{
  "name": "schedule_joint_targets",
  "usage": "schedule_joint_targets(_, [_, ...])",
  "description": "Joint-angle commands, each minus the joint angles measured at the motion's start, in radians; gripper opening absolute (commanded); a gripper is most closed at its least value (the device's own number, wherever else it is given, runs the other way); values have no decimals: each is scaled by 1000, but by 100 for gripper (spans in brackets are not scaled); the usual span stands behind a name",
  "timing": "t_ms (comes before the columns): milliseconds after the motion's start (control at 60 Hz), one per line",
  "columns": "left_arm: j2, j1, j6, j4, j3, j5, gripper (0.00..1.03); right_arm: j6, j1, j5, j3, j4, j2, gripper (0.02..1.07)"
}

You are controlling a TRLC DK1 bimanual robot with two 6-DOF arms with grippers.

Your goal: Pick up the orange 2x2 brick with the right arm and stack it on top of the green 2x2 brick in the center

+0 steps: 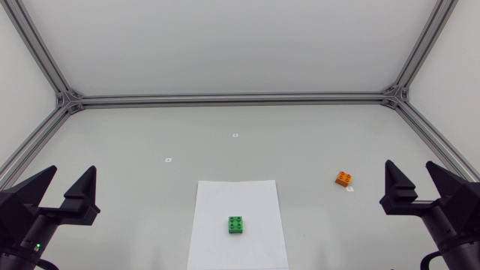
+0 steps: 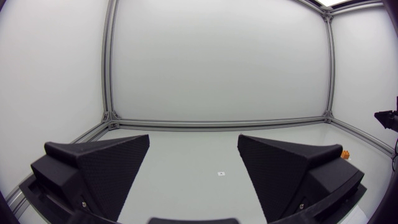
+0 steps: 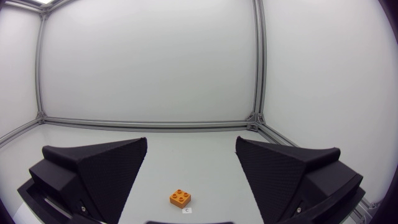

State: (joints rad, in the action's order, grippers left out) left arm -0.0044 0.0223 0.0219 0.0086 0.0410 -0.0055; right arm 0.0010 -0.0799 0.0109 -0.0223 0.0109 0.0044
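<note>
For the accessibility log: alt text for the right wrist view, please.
An orange 2x2 brick lies on the grey table ahead of the open right tool, untouched. A small white tag sits beside it.

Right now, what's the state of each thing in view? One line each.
orange 2x2 brick: studs up on the table, unheld, off the sheet to its right.
green 2x2 brick: studs up on the sheet, nothing stacked on it.
white paper sheet: lying flat, carrying only the green brick.
left gripper: open, empty.
right gripper: open, empty, orange brick ahead of it.
</note>
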Motion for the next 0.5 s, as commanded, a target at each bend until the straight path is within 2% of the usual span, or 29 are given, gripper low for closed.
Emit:
schedule_joint_targets(0, [-8,-2,-13,-15,-41,4,99,25,6,-2,24,-5,-11,103])
schedule_joint_targets(483, [-8,-2,-13,-15,-41,4,99,25,9,-2,16,-29,-12,103])
